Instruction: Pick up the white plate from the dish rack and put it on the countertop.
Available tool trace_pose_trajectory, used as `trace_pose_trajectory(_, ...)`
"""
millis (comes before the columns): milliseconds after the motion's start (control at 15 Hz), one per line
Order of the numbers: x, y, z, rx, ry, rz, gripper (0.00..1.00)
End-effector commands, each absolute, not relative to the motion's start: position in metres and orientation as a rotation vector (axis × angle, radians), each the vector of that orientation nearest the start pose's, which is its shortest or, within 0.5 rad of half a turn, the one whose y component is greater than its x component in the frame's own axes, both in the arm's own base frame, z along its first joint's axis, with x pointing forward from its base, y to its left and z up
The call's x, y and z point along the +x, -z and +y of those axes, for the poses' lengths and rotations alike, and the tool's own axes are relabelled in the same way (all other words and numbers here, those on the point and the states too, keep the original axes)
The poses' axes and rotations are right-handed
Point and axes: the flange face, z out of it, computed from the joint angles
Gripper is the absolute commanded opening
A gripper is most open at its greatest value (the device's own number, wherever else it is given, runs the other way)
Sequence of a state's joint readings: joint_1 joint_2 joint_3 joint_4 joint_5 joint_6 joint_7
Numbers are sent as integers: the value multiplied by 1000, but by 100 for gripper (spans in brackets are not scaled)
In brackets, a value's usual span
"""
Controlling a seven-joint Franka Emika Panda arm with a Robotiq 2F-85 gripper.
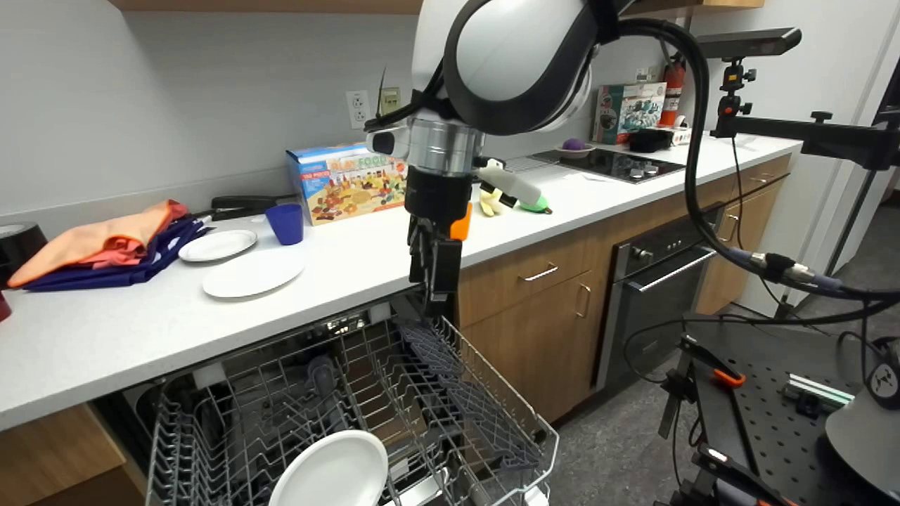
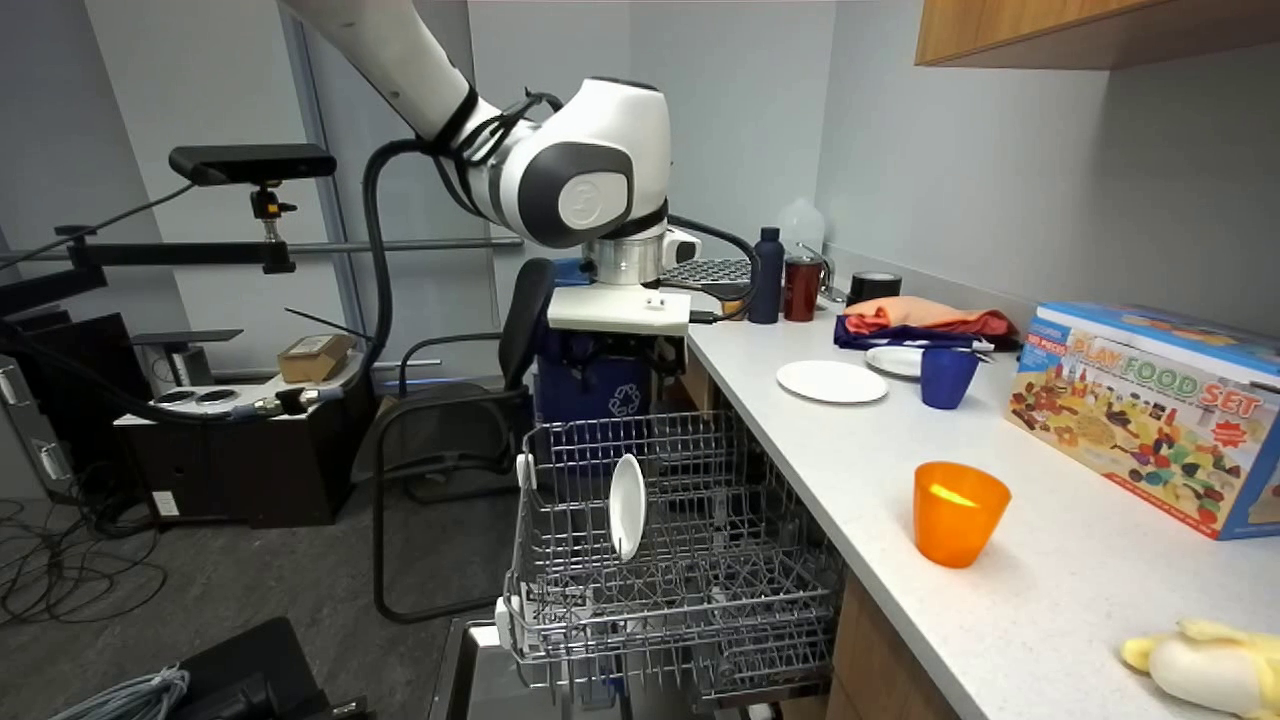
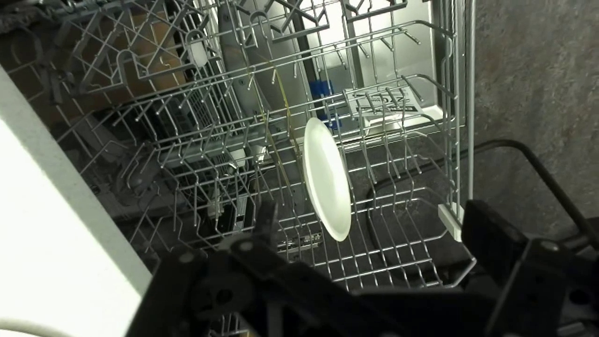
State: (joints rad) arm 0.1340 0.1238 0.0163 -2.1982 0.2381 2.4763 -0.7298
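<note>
The white plate [image 1: 337,469] stands on edge between the tines of the dish rack [image 1: 545,424]. It also shows upright in an exterior view [image 2: 628,507] and nearly edge-on in the wrist view [image 3: 326,180]. The rack is pulled out in front of the countertop [image 1: 365,270], whose edge also shows in the wrist view [image 3: 51,224]. My gripper [image 1: 434,281] points down above the rack, apart from the plate. In the wrist view the gripper [image 3: 374,222] is open with nothing between its fingers; the plate lies beyond them. Its fingers are hard to make out in an exterior view [image 2: 622,355].
Two other white plates [image 2: 832,381] [image 2: 893,361] lie on the countertop near a blue cup [image 2: 947,377]. An orange cup [image 2: 957,513], a play food box [image 2: 1150,415] and folded cloths [image 2: 925,322] also stand there. A black chair [image 2: 515,400] is beyond the rack.
</note>
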Motion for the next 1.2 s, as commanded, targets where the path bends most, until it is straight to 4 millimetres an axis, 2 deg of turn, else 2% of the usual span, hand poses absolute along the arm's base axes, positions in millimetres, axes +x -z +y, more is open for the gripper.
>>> trace_pose_trajectory(0,564,-335,96,-2801,289,-1128,100)
trace_pose_trajectory(200,572,-321,111,-2814,281,-1230,100)
trace_pose_trajectory(600,597,-273,146,-2820,338,-1358,100)
trace_pose_trajectory(867,616,-248,160,-2874,474,-1212,100)
trace_pose_trajectory(1133,633,-224,165,-2925,458,-1055,100)
